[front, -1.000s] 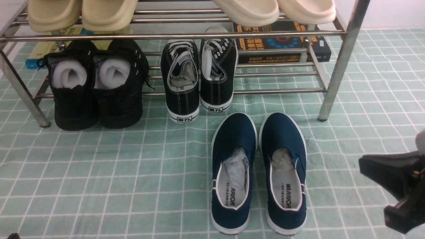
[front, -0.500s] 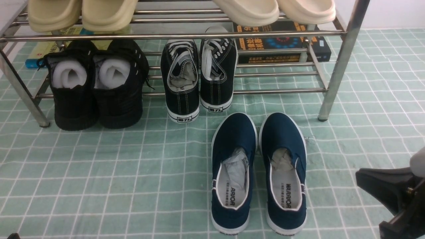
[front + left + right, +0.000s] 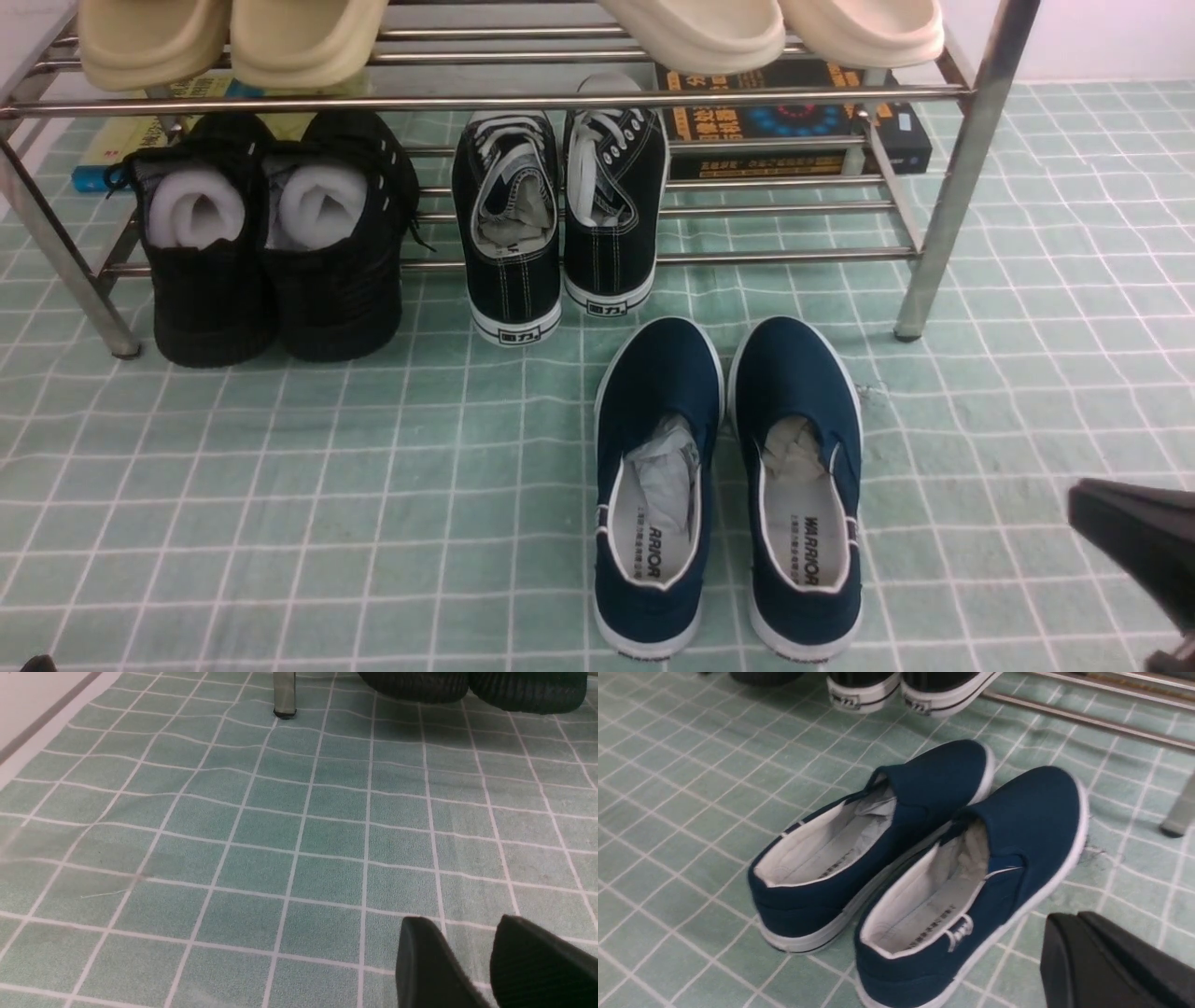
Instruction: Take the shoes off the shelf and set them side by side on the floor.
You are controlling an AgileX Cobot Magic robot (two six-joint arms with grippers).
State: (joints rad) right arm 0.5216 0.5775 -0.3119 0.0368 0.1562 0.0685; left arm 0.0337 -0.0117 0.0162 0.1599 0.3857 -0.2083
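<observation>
Navy: two shoes (image 3: 726,485) together, floor (image 3: 280,485)

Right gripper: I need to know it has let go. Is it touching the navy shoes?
Apart. In the front view, the right gripper sits off beside the navy shoes, with bare floor plainly between them.

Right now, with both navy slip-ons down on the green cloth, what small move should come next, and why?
Probably none on the shoes: pull the right pincer clear. The navy slip-ons lie side by side on the floor, off the shelf, and neither pincer touches them.
</observation>
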